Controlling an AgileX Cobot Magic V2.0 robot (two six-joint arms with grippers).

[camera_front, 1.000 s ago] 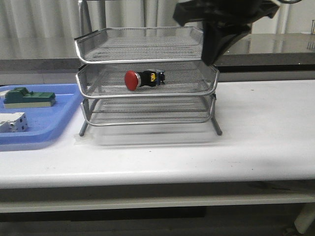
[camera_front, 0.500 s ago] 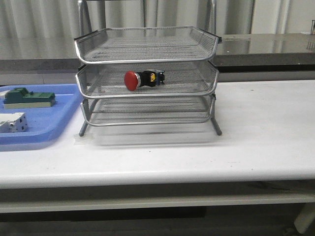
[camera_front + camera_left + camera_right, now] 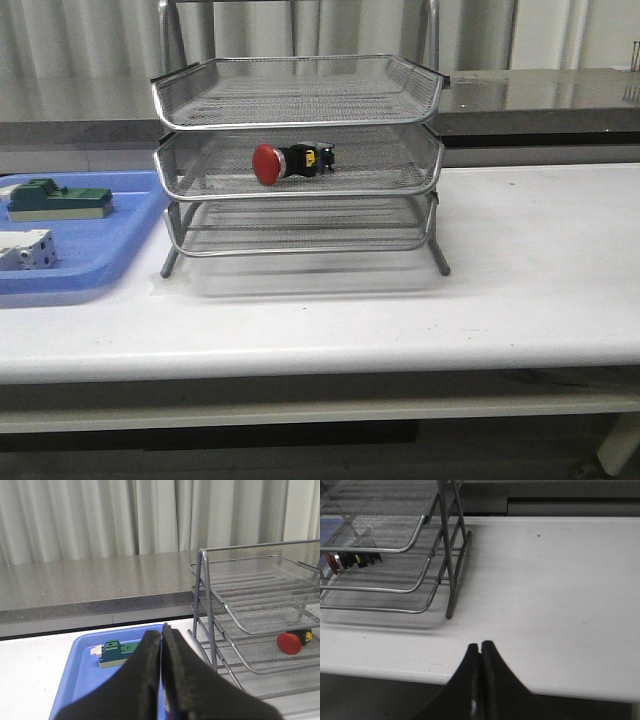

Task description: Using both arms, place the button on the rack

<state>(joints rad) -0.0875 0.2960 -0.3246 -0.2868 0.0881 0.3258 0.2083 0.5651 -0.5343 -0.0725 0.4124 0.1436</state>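
Red-capped, the button (image 3: 290,161) lies on its side in the rack's (image 3: 297,158) middle tier, so I judge both my left gripper (image 3: 161,645) and right gripper (image 3: 480,652), fingers pressed together and empty, best kept clear of the mesh.

Red-capped black button (image 3: 290,161) lying on its side in middle tier of silver mesh rack (image 3: 300,160), cap toward 9 o'clock.

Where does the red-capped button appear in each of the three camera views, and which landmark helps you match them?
Front view: button lies on its side in the middle tier, left of centre.
Left wrist view: button at the right edge, same tier.
Right wrist view: button at the left edge.
Shared landmark: the rack.
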